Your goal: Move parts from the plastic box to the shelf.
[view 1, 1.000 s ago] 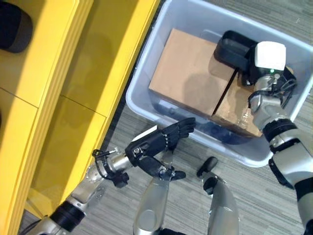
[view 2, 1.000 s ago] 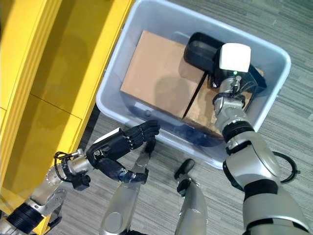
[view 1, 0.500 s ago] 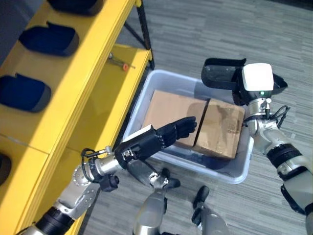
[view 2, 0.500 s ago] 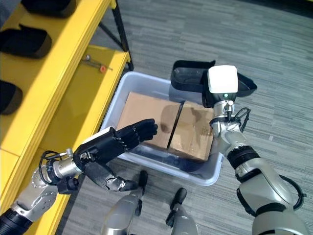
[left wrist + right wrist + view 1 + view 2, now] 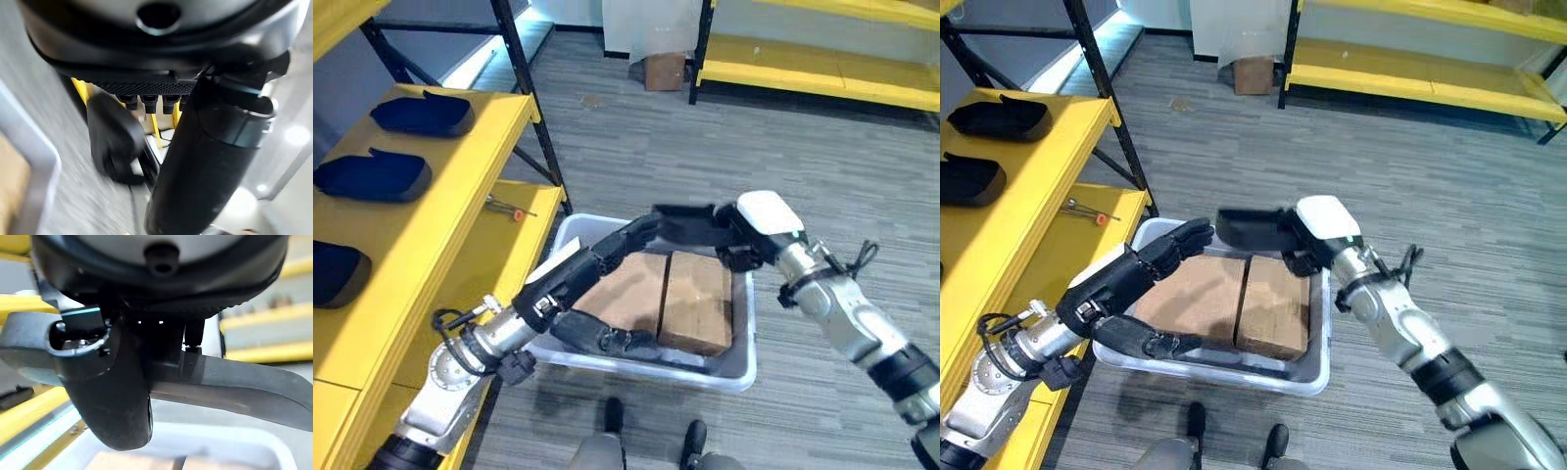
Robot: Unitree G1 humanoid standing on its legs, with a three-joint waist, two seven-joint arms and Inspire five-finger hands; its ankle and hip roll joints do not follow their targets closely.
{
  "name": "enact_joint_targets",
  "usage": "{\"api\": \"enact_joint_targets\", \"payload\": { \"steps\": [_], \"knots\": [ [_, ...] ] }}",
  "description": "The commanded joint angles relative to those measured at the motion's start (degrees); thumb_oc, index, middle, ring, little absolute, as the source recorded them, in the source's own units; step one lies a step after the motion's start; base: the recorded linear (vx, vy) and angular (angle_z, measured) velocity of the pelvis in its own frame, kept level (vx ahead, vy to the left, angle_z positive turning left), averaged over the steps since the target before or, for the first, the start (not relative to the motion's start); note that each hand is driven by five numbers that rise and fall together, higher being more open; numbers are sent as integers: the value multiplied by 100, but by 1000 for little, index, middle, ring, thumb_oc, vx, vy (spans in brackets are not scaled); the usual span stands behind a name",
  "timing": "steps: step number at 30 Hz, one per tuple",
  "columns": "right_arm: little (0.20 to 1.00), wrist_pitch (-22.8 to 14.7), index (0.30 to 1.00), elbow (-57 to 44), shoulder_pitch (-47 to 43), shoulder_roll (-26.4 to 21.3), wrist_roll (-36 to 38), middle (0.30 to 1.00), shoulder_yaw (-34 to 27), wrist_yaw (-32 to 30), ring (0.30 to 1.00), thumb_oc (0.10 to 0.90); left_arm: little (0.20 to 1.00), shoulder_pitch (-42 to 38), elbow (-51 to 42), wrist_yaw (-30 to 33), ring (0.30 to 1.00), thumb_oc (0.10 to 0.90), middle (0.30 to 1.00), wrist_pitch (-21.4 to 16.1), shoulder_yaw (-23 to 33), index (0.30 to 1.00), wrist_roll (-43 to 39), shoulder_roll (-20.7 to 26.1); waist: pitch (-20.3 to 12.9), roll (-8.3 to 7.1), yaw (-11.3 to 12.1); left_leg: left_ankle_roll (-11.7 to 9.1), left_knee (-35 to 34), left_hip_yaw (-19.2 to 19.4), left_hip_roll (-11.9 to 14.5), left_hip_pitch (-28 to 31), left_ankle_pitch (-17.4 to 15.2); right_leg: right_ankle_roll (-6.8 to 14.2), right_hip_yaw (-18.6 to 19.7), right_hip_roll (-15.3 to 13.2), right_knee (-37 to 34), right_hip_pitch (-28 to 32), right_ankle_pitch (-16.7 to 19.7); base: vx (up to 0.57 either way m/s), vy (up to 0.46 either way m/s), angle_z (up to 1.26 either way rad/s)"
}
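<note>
Nearest the robot, the left hand (image 5: 592,274) stretches over the clear plastic box (image 5: 741,367) with fingers straight, holding nothing. In the box lie two cardboard boxes (image 5: 695,302). Just beyond, the right hand (image 5: 1304,257) pinches a black tray-like part (image 5: 1252,226), now lifted clear of the box where a second ago it was down inside. Farther left, the yellow shelf (image 5: 435,186) already carries dark parts (image 5: 372,179); carrying it across is likely next.

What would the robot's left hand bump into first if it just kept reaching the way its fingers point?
Probably the black part held up by the right hand: the left hand points its straight fingers toward it above the plastic box, though depth is unclear.
</note>
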Motion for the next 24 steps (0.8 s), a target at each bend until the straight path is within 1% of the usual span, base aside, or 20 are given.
{"api": "enact_joint_targets", "payload": {
  "steps": [1, 2, 3, 4, 8, 10, 14, 17, 18, 19, 21, 22, 24],
  "knots": [
    [300, 64, 300, -19, -996, -129, -20, 300, -83, 289, 300, 400, 1000, -389, -133, 1659, 1000, 900, 1000, -998, -36, 1000, 1519, -203, -823, -102, -4, -105, -44, 250, 314, 363, -396, 315, 38, -229, 236, 110, -292, 25, -64, -13],
    [300, 296, 300, -141, -1017, -199, -55, 300, -95, 537, 300, 400, 1000, -480, -83, 1987, 1000, 900, 1000, -1089, 48, 1000, 1997, -90, -871, -127, -36, -118, -44, 266, 322, 402, -413, 315, 59, -224, 219, 134, -294, 32, -77, -20],
    [300, 463, 300, -154, -1021, -254, -111, 300, -106, 643, 300, 400, 1000, -546, -81, 2401, 1000, 900, 1000, -1097, 103, 1000, 2453, 48, -904, -142, -65, -125, -44, 280, 335, 442, -429, 323, 74, -225, 211, 159, -296, 27, -67, -19],
    [300, 561, 300, -122, -1056, -278, -137, 300, -114, 723, 300, 400, 1000, -598, -71, 2546, 1000, 900, 1000, -1091, 118, 1000, 2548, 132, -924, -151, -80, -129, -44, 289, 340, 461, -439, 328, 83, -225, 206, 170, -296, 31, -54, -18],
    [300, 622, 300, 142, -1219, -285, -117, 300, -90, 957, 300, 400, 1000, -709, -44, 2669, 1000, 900, 1000, -1116, 153, 1000, 2809, 255, -972, -172, -94, -136, -44, 293, 350, 510, -455, 325, 102, -215, 207, 205, -306, 27, -38, -5],
    [300, 556, 300, 182, -1306, -320, -85, 300, -96, 1057, 300, 400, 1000, -765, -12, 2578, 1000, 900, 1000, -1159, 112, 1000, 2719, 297, -991, -182, -116, -143, -44, 297, 361, 529, -462, 318, 115, -204, 205, 215, -310, 23, -38, 2],
    [300, 395, 300, 95, -1409, -269, -60, 300, -75, 1248, 300, 400, 1000, -865, 31, 2466, 1000, 900, 1000, -1195, -17, 1000, 3061, 316, -1007, -174, -162, -144, -44, 314, 376, 552, -480, 319, 164, -196, 211, 205, -311, 0, 0, 0],
    [300, 372, 300, 4, -1571, -257, -3, 300, 35, 1344, 300, 400, 1000, -956, 80, 2349, 1000, 900, 1000, -1195, -147, 1000, 3163, 385, -1017, -170, -184, -148, -43, 334, 379, 566, -486, 321, 196, -189, 198, 200, -300, 7, -13, -7],
    [300, 350, 300, -47, -1693, -256, -20, 300, 116, 1351, 300, 400, 1000, -1051, 99, 2158, 1000, 900, 1000, -1191, -277, 1000, 3155, 438, -1028, -158, -209, -149, -42, 349, 382, 574, -490, 321, 215, -186, 189, 199, -295, 5, -2, -10],
    [300, 350, 300, -47, -1693, -256, -20, 300, 116, 1351, 300, 400, 1000, -1051, 99, 2158, 1000, 900, 1000, -1191, -277, 1000, 3155, 438, -1028, -158, -209, -149, -42, 349, 382, 574, -490, 321, 215, -186, 189, 199, -295, 8, 1, -8],
    [300, 348, 300, -97, -2010, -247, -6, 300, 299, 1383, 300, 400, 1000, -1169, 45, 1986, 1000, 900, 1000, -1015, -447, 1000, 2965, 584, -1050, -125, -218, -155, -31, 369, 380, 581, -493, 320, 254, -180, 182, 193, -292, 7, 7, -5],
    [300, 360, 300, -112, -2114, -229, 32, 300, 359, 1431, 300, 400, 1000, -1207, 53, 1995, 1000, 900, 1000, -951, -477, 1000, 3009, 627, -1051, -110, -228, -153, -28, 375, 378, 585, -499, 321, 267, -180, 187, 187, -291, 8, 7, -6],
    [300, 380, 300, -182, -2183, -220, 68, 300, 397, 1435, 300, 400, 1000, -1240, 102, 1964, 1000, 900, 1000, -956, -518, 1000, 2949, 655, -1051, -100, -235, -154, -27, 375, 376, 587, -500, 320, 284, -179, 188, 181, -288, 9, 6, -8]
  ]
}}
